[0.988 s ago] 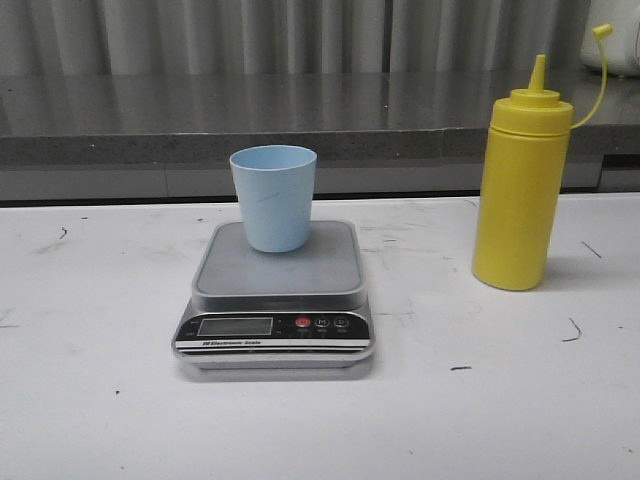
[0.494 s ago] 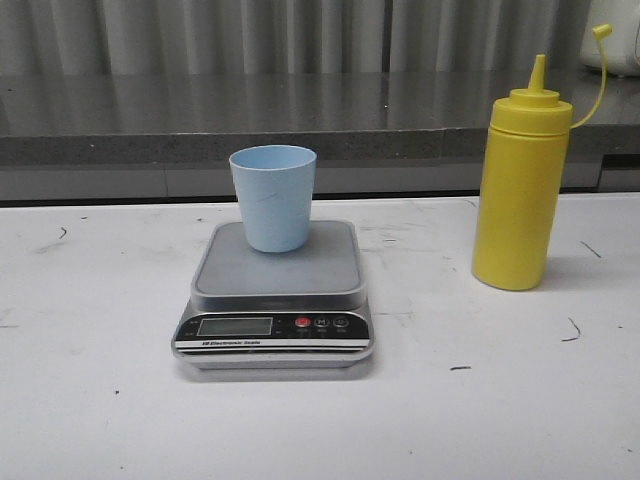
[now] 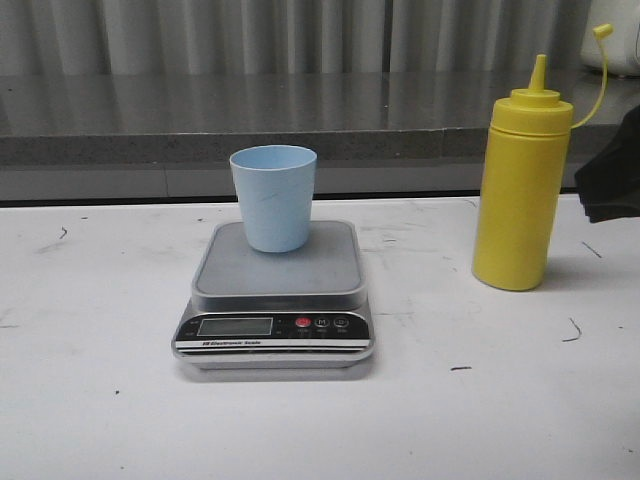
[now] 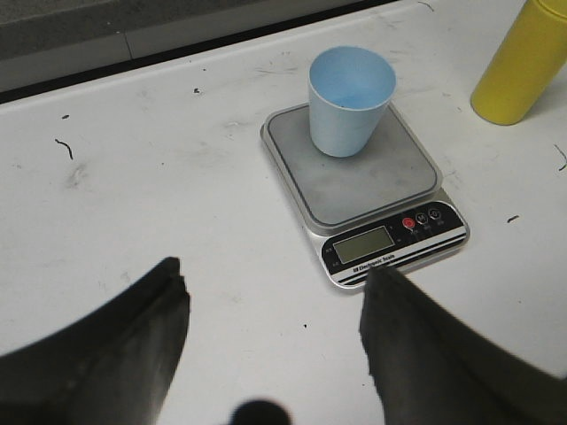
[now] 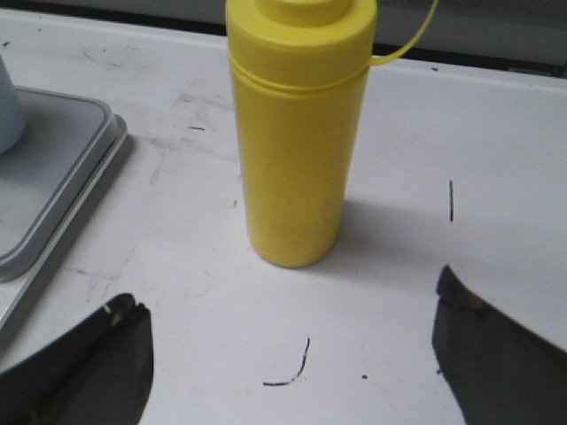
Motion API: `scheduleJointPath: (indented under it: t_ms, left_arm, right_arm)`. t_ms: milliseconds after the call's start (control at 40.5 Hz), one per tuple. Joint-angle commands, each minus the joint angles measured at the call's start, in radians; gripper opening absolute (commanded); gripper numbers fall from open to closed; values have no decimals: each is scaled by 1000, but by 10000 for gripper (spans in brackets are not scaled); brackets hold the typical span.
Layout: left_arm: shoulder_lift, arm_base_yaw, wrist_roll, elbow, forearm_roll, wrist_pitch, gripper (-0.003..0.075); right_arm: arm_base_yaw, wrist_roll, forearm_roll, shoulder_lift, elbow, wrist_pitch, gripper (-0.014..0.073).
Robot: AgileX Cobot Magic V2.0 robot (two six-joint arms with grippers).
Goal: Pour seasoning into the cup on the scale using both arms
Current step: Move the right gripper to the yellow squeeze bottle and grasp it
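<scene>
Seasoning [image 3: 522, 190] unlabelled, scale [image 3: 275, 330] panel reads "Electronic Scale"

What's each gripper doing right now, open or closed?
Left gripper: open, holding nothing.
Right gripper: open, holding nothing, bottle ahead of it.

White tabletop [image 3: 100, 400] — matte, scuffed, scattered short dark marks, one curved mark near the 4 o'clock edge. The silver-grey scale [image 3: 275, 300] lies flat on it near center, black front panel toward 6 o'clock. The yellow seasoning bottle [image 3: 520, 190] stands upright directly on the tabletop at about 3 o'clock from the scale, well apart from it — its shadow falls on the surface beside its base.
</scene>
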Motion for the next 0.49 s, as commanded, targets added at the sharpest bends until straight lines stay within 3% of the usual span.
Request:
scheduleJointPath:
  t_ms: [0, 296, 469]
  left_arm:
    - [-1, -4, 1, -25, -2, -70, 421]
    - [-1, -4, 1, -25, -2, -70, 421]
    - [-1, -4, 1, -25, -2, -70, 421]
  right_arm:
    - [18, 24, 3, 52, -1, -234, 654]
    - [18, 165, -18, 293, -1, -546, 654]
    - [18, 183, -104, 420, -15, -720, 654]
